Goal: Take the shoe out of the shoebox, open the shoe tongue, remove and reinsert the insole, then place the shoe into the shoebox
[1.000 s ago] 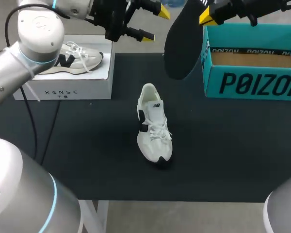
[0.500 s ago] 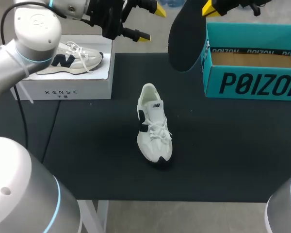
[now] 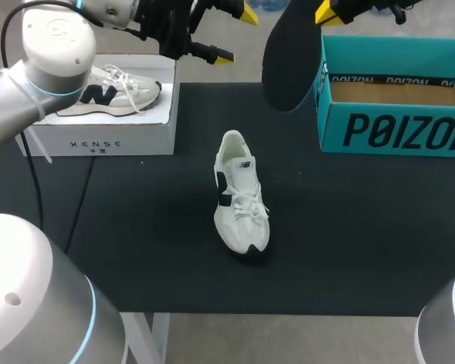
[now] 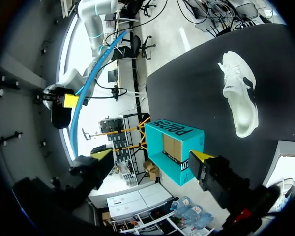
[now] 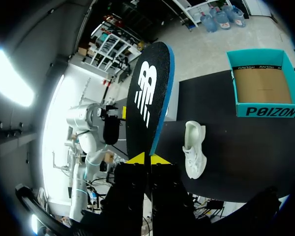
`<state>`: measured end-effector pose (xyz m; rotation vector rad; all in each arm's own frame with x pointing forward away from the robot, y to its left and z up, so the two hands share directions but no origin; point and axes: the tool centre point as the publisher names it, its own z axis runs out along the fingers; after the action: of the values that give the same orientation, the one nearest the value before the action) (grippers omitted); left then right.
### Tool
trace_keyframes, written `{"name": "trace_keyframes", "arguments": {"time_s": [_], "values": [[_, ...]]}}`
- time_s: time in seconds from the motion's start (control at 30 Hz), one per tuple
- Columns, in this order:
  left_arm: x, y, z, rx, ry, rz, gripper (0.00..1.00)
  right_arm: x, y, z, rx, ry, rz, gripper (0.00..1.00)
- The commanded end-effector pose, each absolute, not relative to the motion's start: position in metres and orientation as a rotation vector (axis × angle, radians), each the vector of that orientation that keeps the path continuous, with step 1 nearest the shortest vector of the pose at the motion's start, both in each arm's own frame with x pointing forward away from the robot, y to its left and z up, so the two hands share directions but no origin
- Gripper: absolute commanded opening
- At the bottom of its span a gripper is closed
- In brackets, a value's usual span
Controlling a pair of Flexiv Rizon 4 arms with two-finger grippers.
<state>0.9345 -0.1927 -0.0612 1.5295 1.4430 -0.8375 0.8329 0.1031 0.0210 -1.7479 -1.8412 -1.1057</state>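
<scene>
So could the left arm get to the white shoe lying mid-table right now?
Probably yes: the left hand is open and empty, nothing lies between it and the shoe, and the right hand holds the insole aside.

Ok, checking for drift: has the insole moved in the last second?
Yes. The insole shifted up the view: its lower tip now sits higher against the teal shoebox wall.
</scene>
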Motion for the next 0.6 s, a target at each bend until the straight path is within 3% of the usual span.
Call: {"name": "trace_keyframes", "arguments": {"time_s": [0.03,0.6], "values": [[0.935,-0.193,-0.062,1.530,1.441,-0.838,1.00,0.835,0.104,0.021,-1.747,-1.842,-1.103,0.00],[0.906,-0.188,-0.021,1.422,1.141,-1.173,1.00,0.858,0.106,0.021,-1.588,-1.717,-1.068,0.00]]}}
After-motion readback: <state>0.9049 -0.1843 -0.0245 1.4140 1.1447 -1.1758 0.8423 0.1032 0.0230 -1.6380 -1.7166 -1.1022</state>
